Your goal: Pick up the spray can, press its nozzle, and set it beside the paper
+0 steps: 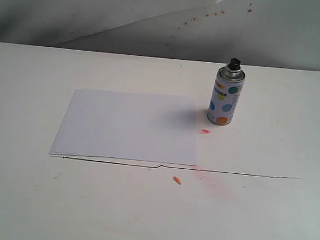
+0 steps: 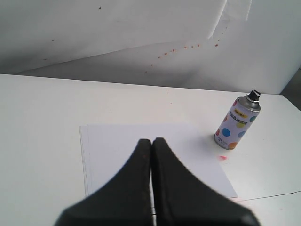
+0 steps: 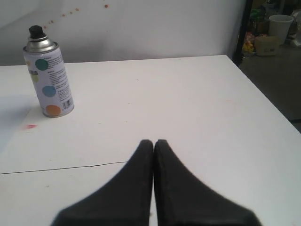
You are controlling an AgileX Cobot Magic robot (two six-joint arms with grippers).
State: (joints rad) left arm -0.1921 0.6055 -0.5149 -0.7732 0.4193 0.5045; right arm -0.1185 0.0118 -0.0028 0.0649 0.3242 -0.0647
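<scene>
Can stands upright on the desk, at two o'clock of the paper, just off its corner, nozzle up. Left hand and right hand are both pressed together, holding nothing.

The spray can stands upright just right of the paper.

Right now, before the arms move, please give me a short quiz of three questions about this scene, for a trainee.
1. True or false: the can lies on its side on the paper.
2. Choose one: the right gripper is A) open, B) shut on the can, C) shut and empty.
3. Fill in: the nozzle on the can is coloured ____.
Key: 1 false, it stands upright beside the paper; 2 C; 3 black.
</scene>
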